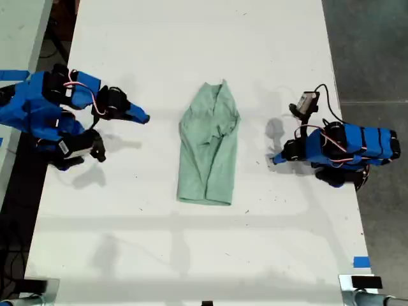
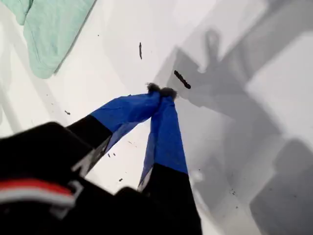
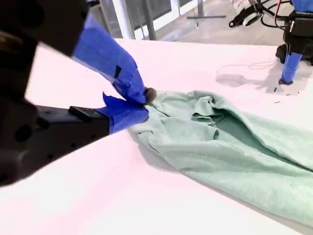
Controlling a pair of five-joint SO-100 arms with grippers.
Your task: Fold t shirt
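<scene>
**Both grippers closed and empty, shirt lying between them**

The t shirt (image 1: 207, 153) lies in a long, wrinkled strip in the middle of the white table (image 1: 191, 255), its narrow end pointing toward the exterior view's top.

My first gripper (image 1: 275, 159) is toward the exterior view's right, clear of the shirt. Its blue jaws are pressed together at the tips (image 2: 161, 90), hold nothing, and point down at the bare tabletop, at or just above it.

My second gripper (image 1: 145, 118) is toward the exterior view's left and points at the shirt with bare table between them. In its own wrist view the jaws (image 3: 144, 100) meet at the tips with no cloth between them, and the shirt (image 3: 234, 147) spreads out just beyond.
</scene>
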